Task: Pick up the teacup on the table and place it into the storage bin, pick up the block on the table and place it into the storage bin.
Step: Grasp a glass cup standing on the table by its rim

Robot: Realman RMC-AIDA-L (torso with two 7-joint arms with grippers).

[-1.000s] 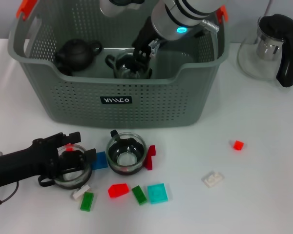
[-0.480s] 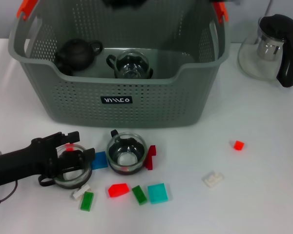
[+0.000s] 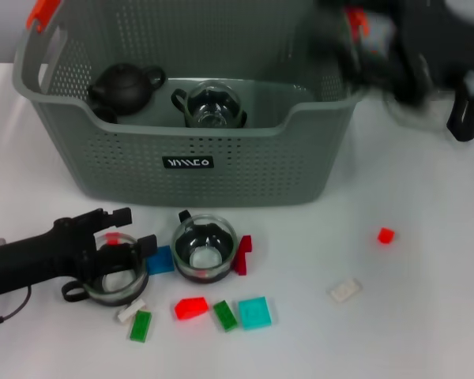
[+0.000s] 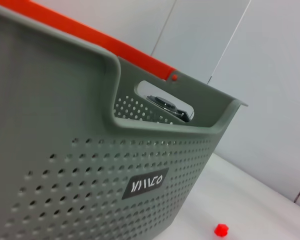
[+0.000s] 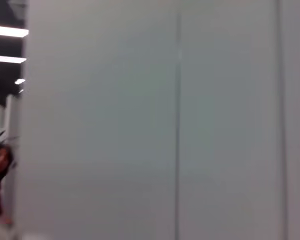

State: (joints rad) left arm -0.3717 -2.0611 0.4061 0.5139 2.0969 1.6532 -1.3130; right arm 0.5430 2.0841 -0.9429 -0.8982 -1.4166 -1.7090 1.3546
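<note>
- Head view, left claw [image 3: 125,245]: black, raised above the tabletop [image 3: 426,316] at the near left, open fingers hovering above a glass teacup [image 3: 114,276].
- Head view, right claw [image 3: 407,67]: a motion-blurred dark mass beside the bin's far right corner; fingers not readable.
- Head view, storage bin [image 3: 221,170]: grey-green, perforated, orange-red handles; holds a dark teapot [image 3: 126,85] and a glass cup [image 3: 213,106].
- Head view, loose items: second teacup [image 3: 205,249] just beside the first; blue block [image 3: 159,260] between them; red block [image 3: 192,308], green blocks [image 3: 225,315], teal block [image 3: 254,312] near; small red block [image 3: 385,234] and white block [image 3: 345,290] well apart to the right.
- Head view, step in hand, judged: grasping the left teacup. Close squarely on the rim, lift straight up before travelling, so the neighbouring cup and blue block stay put.
- Head view, room: the bin's front wall stands between cup and interior; clear its rim fully, then lower into the bare floor right of the glass cup.
- Left wrist view: bin wall, label [image 4: 146,183] and handle cutout close ahead; small red block [image 4: 220,230] beyond on the tabletop.
- Right wrist view: mostly a pale wall [image 5: 165,120], with a person and ceiling lights at the left edge; no task item.
</note>
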